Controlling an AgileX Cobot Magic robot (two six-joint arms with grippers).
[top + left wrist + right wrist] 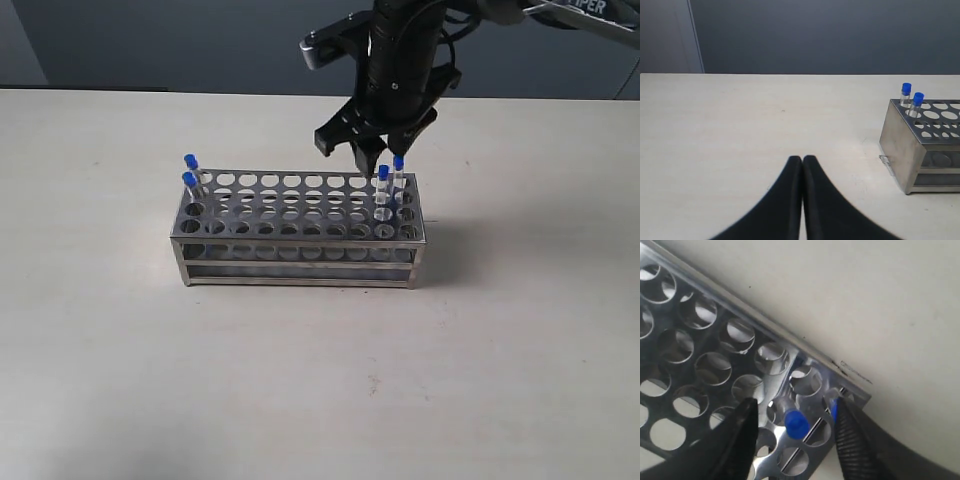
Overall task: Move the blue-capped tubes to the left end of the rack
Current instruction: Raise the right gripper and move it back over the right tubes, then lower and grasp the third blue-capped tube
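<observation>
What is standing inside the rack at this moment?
The rack holds two blue-capped tubes at its left end and two at its right end, below the open right gripper. One finger partly covers a cap; tube bottoms are hidden.

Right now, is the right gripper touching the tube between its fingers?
Apart. Right wrist view: the right gripper is open, and the tube sits midway between the fingers, with rack visible either side.

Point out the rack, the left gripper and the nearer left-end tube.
rack (297, 239), exterior view, front rim
left gripper (802, 160), left wrist view, between fingertips
nearer left-end tube (189, 179), exterior view, blue cap
</observation>
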